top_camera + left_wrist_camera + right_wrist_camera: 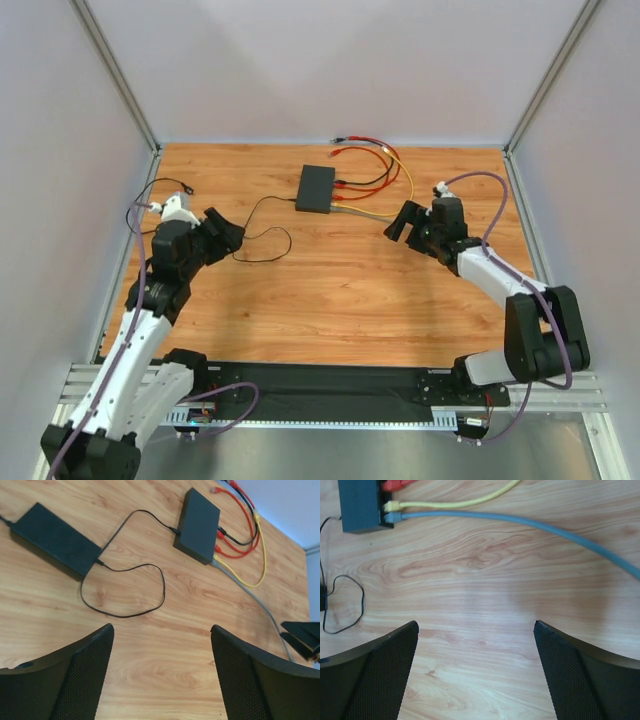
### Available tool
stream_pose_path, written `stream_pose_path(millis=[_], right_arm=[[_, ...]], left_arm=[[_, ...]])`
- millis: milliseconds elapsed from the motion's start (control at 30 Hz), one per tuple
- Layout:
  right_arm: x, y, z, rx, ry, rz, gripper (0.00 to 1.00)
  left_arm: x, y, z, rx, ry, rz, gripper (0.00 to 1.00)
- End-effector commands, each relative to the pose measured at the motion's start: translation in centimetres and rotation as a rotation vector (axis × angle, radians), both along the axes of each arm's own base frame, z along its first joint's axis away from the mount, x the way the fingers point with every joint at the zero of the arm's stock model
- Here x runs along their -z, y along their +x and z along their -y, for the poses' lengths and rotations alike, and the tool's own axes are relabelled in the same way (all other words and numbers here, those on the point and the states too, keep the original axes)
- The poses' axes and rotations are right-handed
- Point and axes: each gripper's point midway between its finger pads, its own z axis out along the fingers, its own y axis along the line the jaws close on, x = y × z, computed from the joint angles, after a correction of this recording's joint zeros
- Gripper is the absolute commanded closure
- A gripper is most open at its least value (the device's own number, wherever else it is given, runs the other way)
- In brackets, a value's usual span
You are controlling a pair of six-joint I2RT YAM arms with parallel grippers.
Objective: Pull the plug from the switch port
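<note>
Top external, switch (pixel 316 188) beyond right end effector (pixel 398 222), apart, jaws spread

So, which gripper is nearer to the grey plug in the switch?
Right. The right gripper sits a short way to the right of the grey plug, on the switch's socket side. The left gripper is farther off, on the switch's opposite side.

A flat black power brick (pixel 55 539) lies toward the left edge of the wooden tabletop (pixel 330 300). Its thin black cord (pixel 122 615) loops loosely across the wood.
</note>
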Motion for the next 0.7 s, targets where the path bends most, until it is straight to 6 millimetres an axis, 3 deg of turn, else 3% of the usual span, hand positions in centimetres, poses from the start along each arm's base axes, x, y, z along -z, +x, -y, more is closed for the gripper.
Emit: stream_pose_path(millis=[0, 67, 100, 167, 200, 267, 433, 567, 667], right_arm=[[-1.9, 2.0, -3.3, -0.094, 0.051, 0.054, 0.00], [-2.2, 2.7, -5.7, -0.183, 0.142, 0.076, 0.00], [-1.6, 3.0, -6.1, -0.189, 0.158, 0.060, 0.00], [-1.5, 3.7, -6.6, -0.172, 0.169, 0.064, 0.00], [-1.7, 4.2, -6.7, -0.160, 0.170, 0.068, 0.00], [-1.5, 5.2, -7.2, -0.140, 0.187, 0.081, 0.00], [-2.5, 8.1, -8.9, -0.111, 0.234, 0.175, 0.00], [-2.9, 9.3, -9.9, -0.078, 0.260, 0.237, 0.00], [-3.2, 9.4, -10.3, -0.062, 0.281, 0.282, 0.00]], left_arm=[[-1.5, 2.8, 2.8, 0.159, 0.015, 0.062, 0.16], [-1.3, 4.0, 3.7, 0.189, 0.016, 0.058, 0.18], [-2.5, 4.9, 4.3, 0.210, 0.029, 0.091, 0.21], [-1.3, 6.6, 5.2, 0.227, 0.065, 0.055, 0.22], [-2.6, 7.5, 6.0, 0.248, 0.088, 0.087, 0.24], [-1.4, 9.4, 6.8, 0.256, 0.122, 0.059, 0.25], [-2.6, 14.9, 9.6, 0.314, 0.153, 0.148, 0.27], [-2.7, 18.7, 10.5, 0.313, 0.173, 0.199, 0.28], [-1.7, 21.4, 11.5, 0.324, 0.179, 0.218, 0.28]])
